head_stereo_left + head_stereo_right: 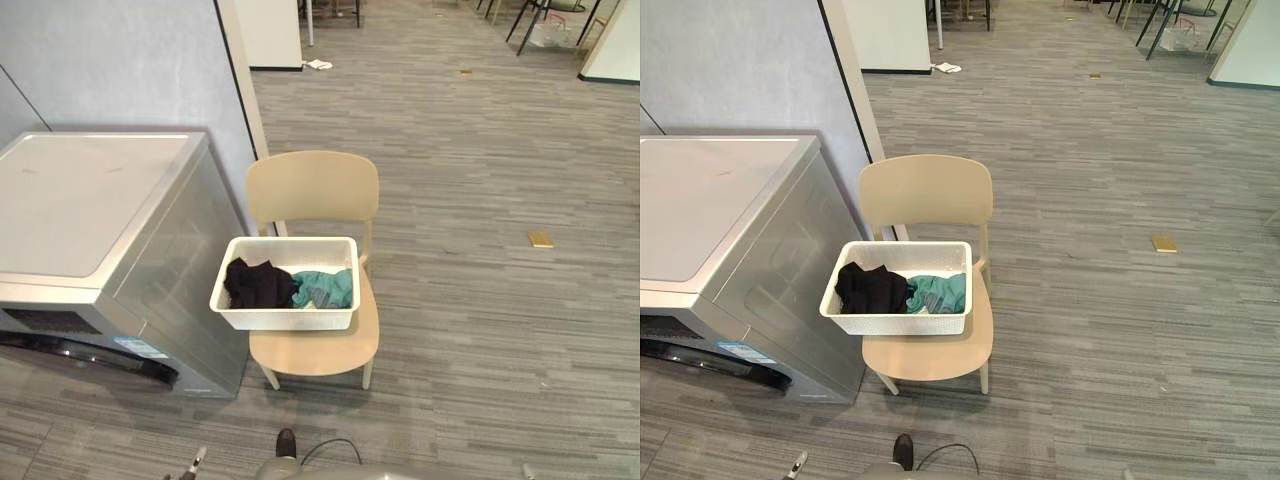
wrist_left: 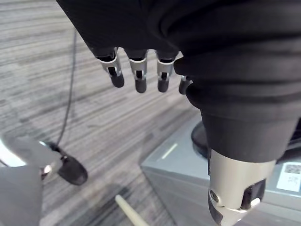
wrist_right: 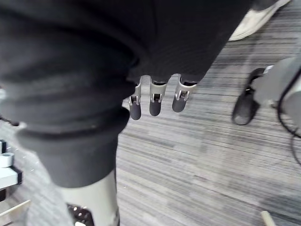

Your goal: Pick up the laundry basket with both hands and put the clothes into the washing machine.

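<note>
A white laundry basket [image 1: 285,316] stands on the seat of a beige chair [image 1: 312,190]. Inside lie a black garment [image 1: 258,284] on the left and a teal garment [image 1: 325,288] on the right. The grey washing machine [image 1: 90,200] stands directly left of the chair, its dark front facing toward me. My left hand [image 2: 136,75] hangs over the floor beside the machine's lower corner [image 2: 188,174], fingers straight and holding nothing. My right hand [image 3: 155,101] hangs over bare floor with its fingers straight and empty. Both hands are well short of the basket.
A grey wall panel [image 1: 120,60] rises behind the machine and chair. A small yellow object [image 1: 540,239] lies on the striped floor to the right, and a white scrap [image 1: 318,64] far back. A light shoe [image 3: 256,19] shows near my right side.
</note>
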Controlling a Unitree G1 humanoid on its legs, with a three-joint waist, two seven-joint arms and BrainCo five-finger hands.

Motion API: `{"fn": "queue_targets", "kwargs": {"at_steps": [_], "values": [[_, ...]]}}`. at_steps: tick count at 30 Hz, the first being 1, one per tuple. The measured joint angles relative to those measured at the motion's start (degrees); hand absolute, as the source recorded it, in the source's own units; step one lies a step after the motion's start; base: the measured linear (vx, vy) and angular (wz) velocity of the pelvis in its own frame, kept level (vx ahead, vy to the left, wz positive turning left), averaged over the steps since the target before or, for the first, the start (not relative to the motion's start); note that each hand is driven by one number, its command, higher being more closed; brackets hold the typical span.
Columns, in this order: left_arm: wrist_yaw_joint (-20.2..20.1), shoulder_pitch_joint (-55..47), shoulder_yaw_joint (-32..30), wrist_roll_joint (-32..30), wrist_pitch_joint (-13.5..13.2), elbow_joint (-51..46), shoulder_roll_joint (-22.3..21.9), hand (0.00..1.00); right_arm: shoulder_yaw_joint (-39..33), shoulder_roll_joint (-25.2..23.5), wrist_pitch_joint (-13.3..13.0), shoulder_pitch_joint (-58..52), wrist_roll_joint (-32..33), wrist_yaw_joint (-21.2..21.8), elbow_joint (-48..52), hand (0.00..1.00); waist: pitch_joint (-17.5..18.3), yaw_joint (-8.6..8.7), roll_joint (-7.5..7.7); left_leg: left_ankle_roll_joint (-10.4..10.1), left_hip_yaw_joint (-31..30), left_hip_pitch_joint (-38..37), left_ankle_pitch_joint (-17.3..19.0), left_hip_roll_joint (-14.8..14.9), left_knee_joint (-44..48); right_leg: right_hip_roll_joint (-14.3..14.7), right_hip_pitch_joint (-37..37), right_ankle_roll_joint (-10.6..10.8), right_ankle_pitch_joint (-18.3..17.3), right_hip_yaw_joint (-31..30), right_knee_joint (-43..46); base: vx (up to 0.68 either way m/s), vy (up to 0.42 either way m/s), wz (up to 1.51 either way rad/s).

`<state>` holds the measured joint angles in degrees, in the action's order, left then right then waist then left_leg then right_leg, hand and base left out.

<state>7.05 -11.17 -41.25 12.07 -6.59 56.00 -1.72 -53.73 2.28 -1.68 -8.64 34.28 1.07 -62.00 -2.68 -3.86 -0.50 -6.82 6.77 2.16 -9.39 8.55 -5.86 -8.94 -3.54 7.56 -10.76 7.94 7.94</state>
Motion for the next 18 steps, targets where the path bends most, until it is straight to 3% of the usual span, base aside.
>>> {"fn": "queue_targets", "kwargs": {"at_steps": [7, 15, 18], "values": [[0.7, 0.71, 0.61, 1.72, 0.14, 2.75, -0.46, 0.0, 1.3, -2.34, 0.58, 2.16, -1.4, -1.45, -6.57, 0.0, 0.27, 0.15, 0.71, -0.27, -0.48, -0.73, 0.51, -0.55, -0.02, -0.2, -2.29, -0.33, 0.72, 0.73, -2.26, 0.03, -0.001, 0.04], [0.87, 1.2, 9.68, 3.46, -0.18, 3.1, -0.24, 0.0, 15.72, -2.51, 0.35, 5.77, -6.37, -2.49, -6.87, 0.0, -0.61, 0.04, 2.63, -0.25, -2.52, -0.99, 0.51, -0.66, 0.34, 0.28, -4.4, -0.78, 0.96, 2.2, -3.37, 0.0, -0.015, 0.12], [1.98, 2.18, 12.38, 3.64, -0.82, 2.46, -0.2, 0.0, 27.13, -2.19, 0.24, 7.57, -10.65, -4.22, -6.23, 0.0, -1.92, -0.06, 2.85, 0.0, -4.9, 1.25, -0.98, -0.58, 0.44, 0.93, -3.81, -0.97, 1.01, 3.87, -2.63, -0.04, -0.017, 0.44]]}}
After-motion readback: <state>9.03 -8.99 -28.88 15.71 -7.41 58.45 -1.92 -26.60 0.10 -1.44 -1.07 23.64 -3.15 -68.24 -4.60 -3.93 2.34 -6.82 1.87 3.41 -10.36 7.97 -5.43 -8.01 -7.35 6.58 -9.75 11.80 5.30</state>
